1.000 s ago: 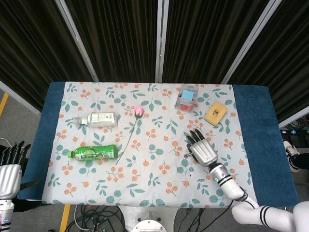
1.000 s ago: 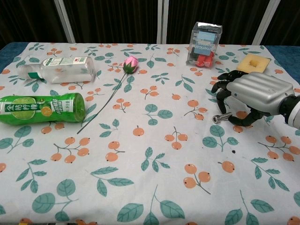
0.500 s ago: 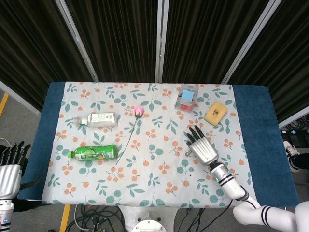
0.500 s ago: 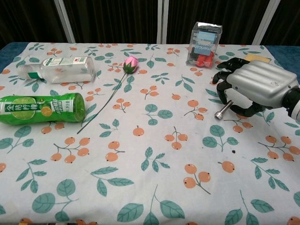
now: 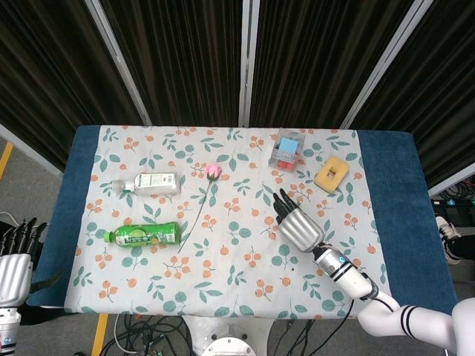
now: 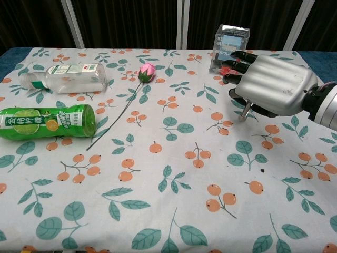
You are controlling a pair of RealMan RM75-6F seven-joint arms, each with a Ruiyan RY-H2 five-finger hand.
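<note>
Right hand (image 6: 271,84), pinching a small silver metal bolt (image 6: 244,112) beneath its palm, had lifted off the floral tablecloth (image 6: 158,211) and swung left, toward the clear plastic box (image 6: 229,47); the bolt now hung clear, apparently picked up.

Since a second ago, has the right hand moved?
Yes. The right hand has shifted left toward the rose and away from the yellow sponge.

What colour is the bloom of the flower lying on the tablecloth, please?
Pink, on a dark thin stem; the flower shows best in the chest view.
</note>
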